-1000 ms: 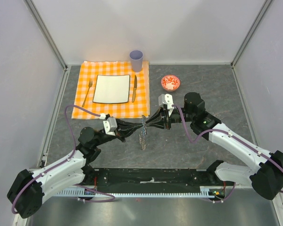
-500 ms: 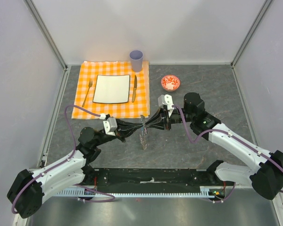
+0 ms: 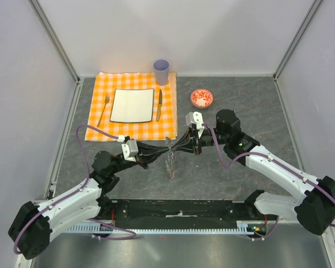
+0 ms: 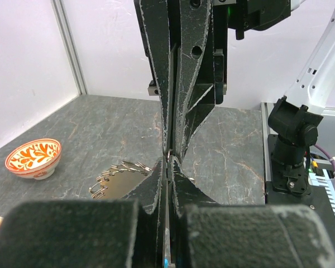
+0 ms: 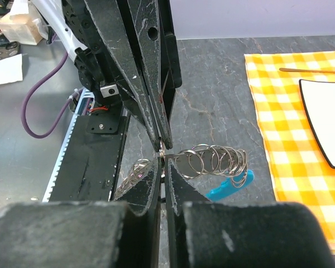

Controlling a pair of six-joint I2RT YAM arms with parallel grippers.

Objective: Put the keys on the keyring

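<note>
My left gripper (image 3: pixel 166 149) and right gripper (image 3: pixel 171 147) meet tip to tip above the grey table, both shut. The keyring (image 3: pixel 170 164), a coil of grey metal rings, hangs from where they meet. In the right wrist view the coil (image 5: pixel 215 161) runs right from my right gripper (image 5: pixel 162 160) to a bright blue plastic segment (image 5: pixel 230 187), and more rings (image 5: pixel 133 172) hang on the left. The left fingertips (image 5: pixel 161 144) pinch a small ring just above. In the left wrist view my left gripper (image 4: pixel 169 161) touches the right fingers (image 4: pixel 181 111), with rings (image 4: pixel 114 174) beside them. The key is hidden.
An orange checked placemat (image 3: pixel 95 125) at the back left carries a white plate (image 3: pixel 132 105), a fork (image 3: pixel 104 109) and a table knife (image 3: pixel 159 104). A lilac cup (image 3: pixel 161 71) stands on the mat's back right corner. A red bowl (image 3: pixel 201 98) sits behind my right arm and also shows in the left wrist view (image 4: pixel 33 158).
Both grippers stay shut and tip to tip. The hanging coil has shifted only slightly; nothing was let go or taken.
</note>
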